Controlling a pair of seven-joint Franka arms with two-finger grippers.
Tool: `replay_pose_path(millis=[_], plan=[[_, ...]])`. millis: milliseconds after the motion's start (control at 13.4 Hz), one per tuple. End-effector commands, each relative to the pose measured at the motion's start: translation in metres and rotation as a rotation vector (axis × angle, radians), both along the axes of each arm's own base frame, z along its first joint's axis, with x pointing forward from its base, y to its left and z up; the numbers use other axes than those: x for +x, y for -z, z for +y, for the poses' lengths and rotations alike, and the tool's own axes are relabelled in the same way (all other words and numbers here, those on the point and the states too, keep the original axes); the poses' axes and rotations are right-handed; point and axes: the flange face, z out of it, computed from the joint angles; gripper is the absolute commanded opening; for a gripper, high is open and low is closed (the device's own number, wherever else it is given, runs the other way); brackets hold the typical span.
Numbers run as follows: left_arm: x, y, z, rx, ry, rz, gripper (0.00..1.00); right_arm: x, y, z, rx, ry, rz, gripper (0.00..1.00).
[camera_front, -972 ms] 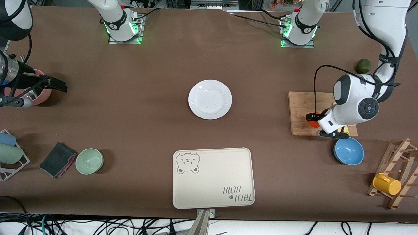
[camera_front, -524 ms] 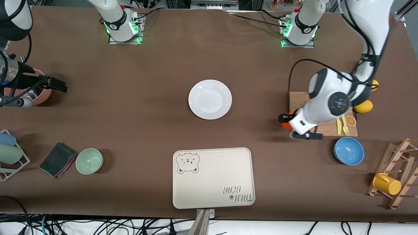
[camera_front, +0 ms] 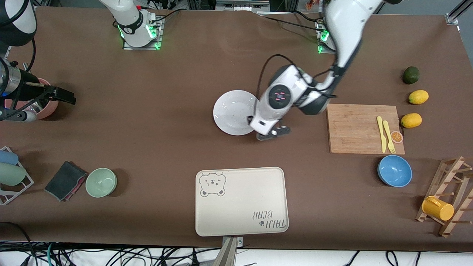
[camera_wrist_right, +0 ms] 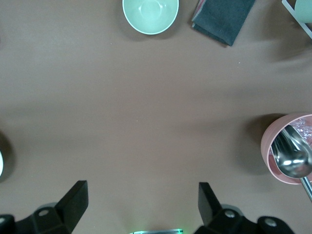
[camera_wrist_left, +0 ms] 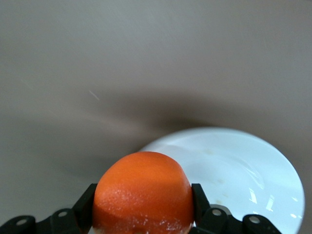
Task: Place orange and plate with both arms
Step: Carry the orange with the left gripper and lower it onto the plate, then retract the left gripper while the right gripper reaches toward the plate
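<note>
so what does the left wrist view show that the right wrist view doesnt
Only the left wrist view: the left gripper shut on the orange, up in the air over the near rim of the white plate.

Only the right wrist view: the open, empty right gripper waiting over bare table, a green bowl, a dark folded cloth, and a pink cup holding a metal spoon.

Both: the brown tablecloth.

A brown table (camera_front: 166, 140) carries the plate (camera_front: 231, 112), bear tray (camera_front: 241, 201), cutting board (camera_front: 354, 127) and bowls.
</note>
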Motion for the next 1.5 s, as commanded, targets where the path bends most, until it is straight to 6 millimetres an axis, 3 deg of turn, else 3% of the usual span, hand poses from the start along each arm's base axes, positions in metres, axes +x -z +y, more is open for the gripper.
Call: replay_pose_path(millis=[0, 150, 224, 299, 374, 598, 748, 1047, 1346, 1421], plan=[[0.0, 0.005, -0.034, 0.001, -0.067, 0.006, 0.21, -0.001, -0.005, -0.001, -0.003, -0.002, 0.004, 1.0], [-0.013, 0.021, -0.05, -0.014, -0.052, 0.001, 0.21, -0.001, -0.005, -0.001, -0.003, -0.002, 0.004, 1.0], [-0.021, 0.023, -0.056, -0.011, -0.039, 0.004, 0.28, -0.002, -0.005, -0.001, -0.003, -0.002, 0.005, 1.0], [-0.022, 0.024, -0.055, -0.006, -0.044, 0.008, 0.72, -0.002, -0.005, -0.002, -0.003, 0.0, 0.005, 1.0], [-0.021, 0.025, -0.054, 0.0, -0.045, 0.006, 1.0, -0.001, -0.005, -0.001, -0.003, -0.002, 0.004, 1.0], [-0.016, 0.011, -0.05, 0.0, -0.042, -0.006, 1.0, -0.002, -0.002, -0.001, -0.003, -0.001, 0.01, 1.0], [-0.008, -0.016, -0.034, 0.042, -0.032, 0.009, 1.0, -0.002, 0.004, -0.001, -0.004, -0.003, 0.022, 1.0], [0.033, -0.102, 0.046, 0.055, 0.095, 0.024, 1.0, 0.007, 0.04, 0.011, 0.013, -0.063, 0.095, 1.0], [0.069, -0.183, 0.151, 0.02, 0.231, -0.001, 1.0, 0.011, 0.119, 0.072, 0.266, -0.049, 0.222, 1.0], [0.068, -0.207, 0.175, 0.017, 0.281, 0.001, 1.0, 0.012, 0.14, 0.081, 0.307, -0.033, 0.235, 1.0]])
